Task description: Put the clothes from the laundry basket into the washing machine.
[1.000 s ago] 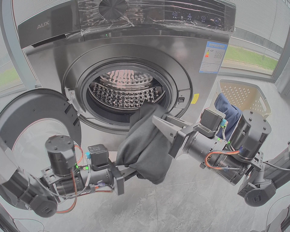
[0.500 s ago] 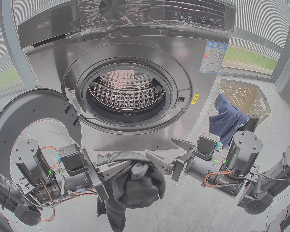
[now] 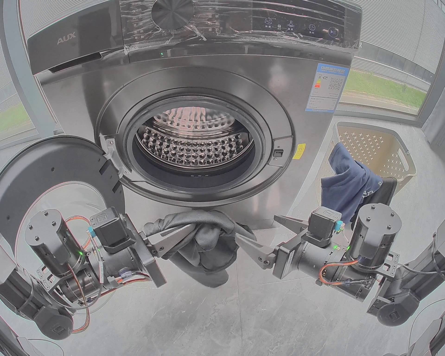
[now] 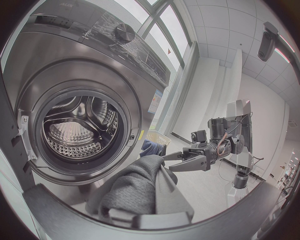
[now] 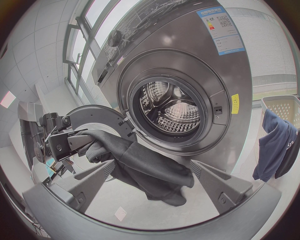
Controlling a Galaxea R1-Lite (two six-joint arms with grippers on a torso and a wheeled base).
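Your left gripper (image 3: 185, 233) is pinched on a dark grey knitted garment (image 3: 204, 241). It holds the bunched cloth in the air below the washing machine's mouth and just in front of the machine, and the loose end hangs towards the grey tiled floor (image 3: 241, 315). In the left wrist view the fabric (image 4: 134, 187) is heaped over that gripper's fingers.

Your right gripper (image 3: 256, 227) stands with its fingers spread wide and holds nothing. Its tips point at the hanging cloth from the right, close beside it. You cannot tell whether they touch it.

The silver-grey front-loading washing machine (image 3: 208, 74) has its round door (image 3: 51, 171) swung fully open to the left. The perforated steel drum (image 3: 192, 134) has no clothes in it.

There is writing in several places:
- a pale brand badge on the detergent drawer (image 3: 65, 39)
- white symbols along the control panel (image 3: 296, 25), which sits under crinkled clear film next to a round dial (image 3: 172, 11)
- a blue-and-white energy label (image 3: 327, 88) with a square code, to the upper right of the opening
- a small yellow sticker (image 3: 299, 151) beside the door latch

The text on the labels is too fine to make out.

The beige perforated plastic laundry basket (image 3: 371, 143) stands on the floor to the right of the machine. A navy blue garment (image 3: 347, 185) with pale print is draped over its near rim, and a black piece of clothing (image 3: 387, 190) lies just beside it.
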